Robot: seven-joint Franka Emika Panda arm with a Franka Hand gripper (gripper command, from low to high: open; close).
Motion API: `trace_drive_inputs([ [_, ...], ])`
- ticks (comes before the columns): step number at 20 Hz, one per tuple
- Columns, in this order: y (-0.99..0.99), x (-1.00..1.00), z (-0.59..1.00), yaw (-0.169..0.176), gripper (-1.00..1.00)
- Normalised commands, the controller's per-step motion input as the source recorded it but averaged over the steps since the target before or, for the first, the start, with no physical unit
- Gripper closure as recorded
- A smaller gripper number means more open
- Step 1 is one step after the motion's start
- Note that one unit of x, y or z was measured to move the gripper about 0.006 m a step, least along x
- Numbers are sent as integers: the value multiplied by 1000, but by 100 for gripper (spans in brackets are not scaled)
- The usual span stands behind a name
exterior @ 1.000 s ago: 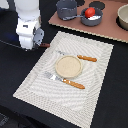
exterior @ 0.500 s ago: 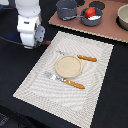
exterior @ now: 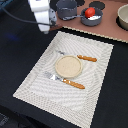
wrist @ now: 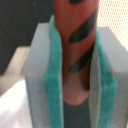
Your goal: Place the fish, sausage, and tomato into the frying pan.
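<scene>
The tomato (exterior: 89, 12) and what looks like the fish (exterior: 94, 17) already lie in the frying pan (exterior: 85, 21), leaving 1 item, the sausage (wrist: 75, 50), clamped in the tool (wrist: 75, 75).

The exterior view looks down steeply from above the desk's near edge, taking in the placemat (exterior: 67, 69) at centre and the pan (exterior: 92, 18) by the far edge. The wrist view sits right against the gripper (wrist: 77, 80), facing along its fingers (wrist: 54, 85). The two views share that gripper (exterior: 45, 22), the placemat and the desk.
</scene>
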Motion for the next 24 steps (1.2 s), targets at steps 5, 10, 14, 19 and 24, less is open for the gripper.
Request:
trace_drive_inputs([
  [5,499,1000,1000,0,100],
  [10,502,1000,1000,0,100],
  [14,521,1000,957,0,100],
  [19,563,1000,644,0,100],
  [24,538,971,186,0,100],
])
